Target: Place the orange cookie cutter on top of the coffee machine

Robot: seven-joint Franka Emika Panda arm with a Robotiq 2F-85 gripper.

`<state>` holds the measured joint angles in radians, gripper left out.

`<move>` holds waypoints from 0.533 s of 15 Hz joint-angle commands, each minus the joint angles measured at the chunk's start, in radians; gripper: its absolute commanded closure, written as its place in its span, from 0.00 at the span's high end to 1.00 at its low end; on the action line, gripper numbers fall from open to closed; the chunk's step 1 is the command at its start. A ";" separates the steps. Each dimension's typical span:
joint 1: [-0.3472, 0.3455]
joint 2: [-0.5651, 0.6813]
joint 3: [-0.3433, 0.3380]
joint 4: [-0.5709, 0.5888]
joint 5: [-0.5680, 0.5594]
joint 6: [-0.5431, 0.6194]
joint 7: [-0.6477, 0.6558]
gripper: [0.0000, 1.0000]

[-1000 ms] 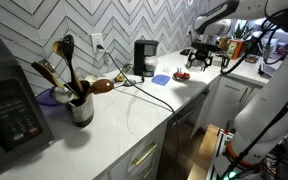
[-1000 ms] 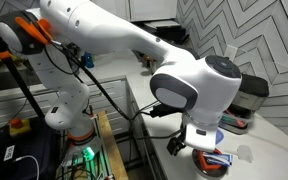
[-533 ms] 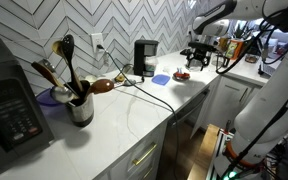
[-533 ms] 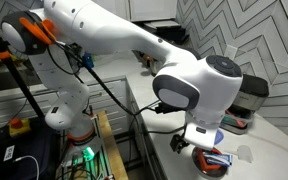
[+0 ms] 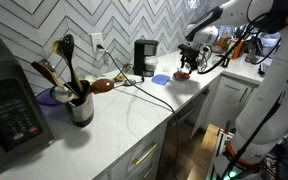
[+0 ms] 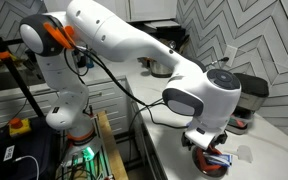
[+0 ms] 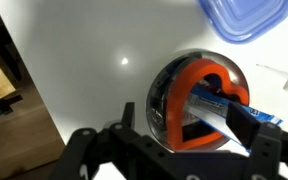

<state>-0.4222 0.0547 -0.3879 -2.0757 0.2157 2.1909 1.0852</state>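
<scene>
The orange cookie cutter (image 7: 176, 105) lies in a small metal bowl (image 7: 155, 92) on the white counter, with a blue-and-white packet (image 7: 209, 108) across it. In an exterior view it is a small red-orange spot (image 5: 181, 74) right of the coffee machine (image 5: 144, 57), which stands upright and black against the tiled wall. My gripper (image 7: 184, 121) is open just above the bowl, one finger on each side of it. It also shows in both exterior views (image 5: 187, 64) (image 6: 206, 150), low over the bowl.
A flat light-blue piece (image 7: 246, 18) (image 5: 161, 78) lies beside the bowl, between it and the coffee machine. A utensil holder (image 5: 80, 105), a large black appliance (image 5: 9, 105) and a cable sit further along the counter. The counter edge drops to the floor (image 7: 9, 85).
The arm has shifted sideways and lowered a little, turning my gripper just over the bowl with the cookie cutter.
</scene>
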 commanded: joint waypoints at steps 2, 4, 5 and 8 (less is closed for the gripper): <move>0.019 0.057 -0.003 0.006 0.033 0.018 0.067 0.76; 0.025 0.070 -0.003 0.006 0.033 0.016 0.078 0.69; 0.026 0.075 -0.004 0.009 0.034 0.012 0.086 0.55; 0.027 0.090 -0.005 0.016 0.036 0.009 0.106 0.31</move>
<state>-0.3988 0.1256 -0.3859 -2.0728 0.2259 2.2076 1.1682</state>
